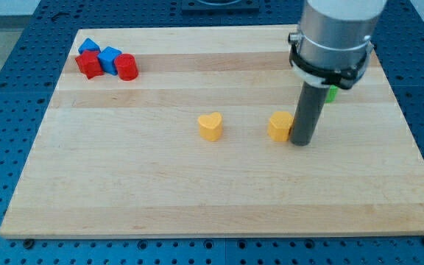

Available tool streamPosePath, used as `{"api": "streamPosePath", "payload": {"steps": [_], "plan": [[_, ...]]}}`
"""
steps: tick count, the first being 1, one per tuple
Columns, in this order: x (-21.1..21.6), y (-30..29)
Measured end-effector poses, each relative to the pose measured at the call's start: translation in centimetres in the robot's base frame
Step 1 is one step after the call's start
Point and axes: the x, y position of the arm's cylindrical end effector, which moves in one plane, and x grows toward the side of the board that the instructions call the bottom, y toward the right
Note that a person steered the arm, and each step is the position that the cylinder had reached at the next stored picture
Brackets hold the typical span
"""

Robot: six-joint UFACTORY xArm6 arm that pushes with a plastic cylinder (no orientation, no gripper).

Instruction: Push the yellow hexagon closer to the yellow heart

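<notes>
The yellow hexagon (279, 126) lies on the wooden board (160, 191) right of centre. The yellow heart (210, 126) lies to its left, about one block-width and a half of bare wood between them. My tip (301, 142) rests on the board right against the hexagon's right side, touching it or nearly so. The dark rod rises from there to the arm's grey end at the view's top right.
A cluster of two blue blocks (110, 58) and two red blocks (126, 67) sits at the board's top left corner. A green block (331, 93) shows partly behind the rod, near the board's top right.
</notes>
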Motion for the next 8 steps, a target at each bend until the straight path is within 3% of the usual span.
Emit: {"api": "streamPosePath", "payload": {"steps": [3,6,8], "plan": [[-1.4,-1.8],[-1.8,0.7],[-3.1,-3.1]]}}
